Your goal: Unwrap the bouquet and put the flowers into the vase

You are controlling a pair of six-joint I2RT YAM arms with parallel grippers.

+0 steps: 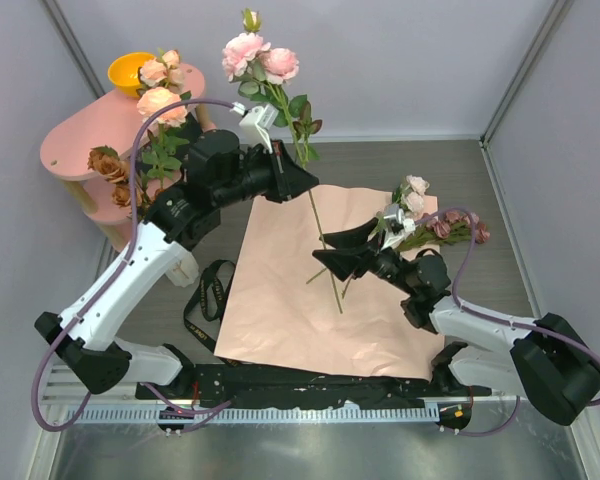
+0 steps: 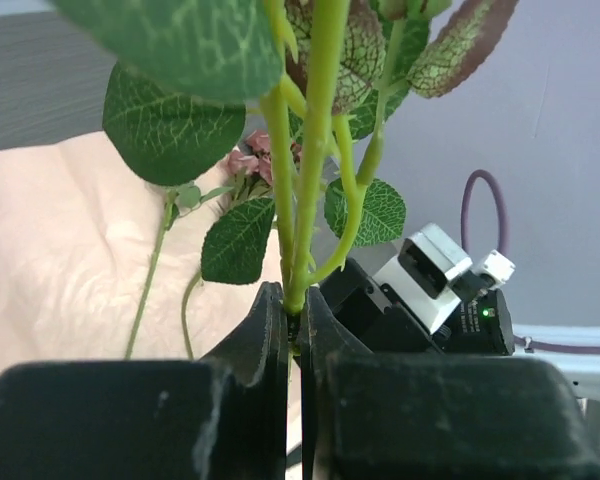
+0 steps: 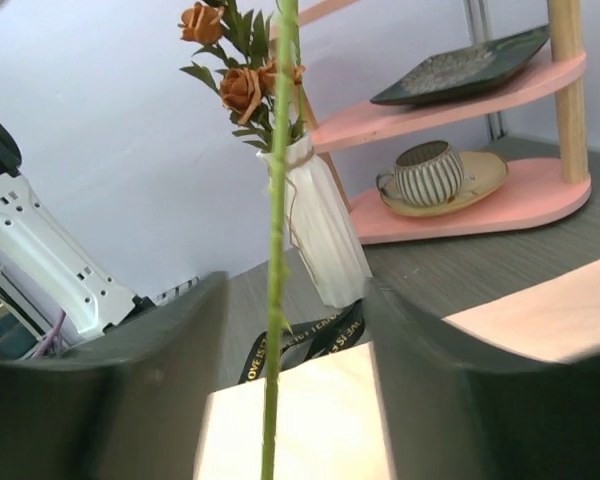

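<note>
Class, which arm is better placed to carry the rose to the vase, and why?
Left: the left gripper is shut on the stem; the right gripper stands open around it.

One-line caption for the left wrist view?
Left gripper shut on green leafy rose stems above the salmon-pink paper sheet.

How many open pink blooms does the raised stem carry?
2: the left bloom and the right bloom, side by side atop the stem in the left gripper. A closed bud sits above. None looks hidden.
</note>
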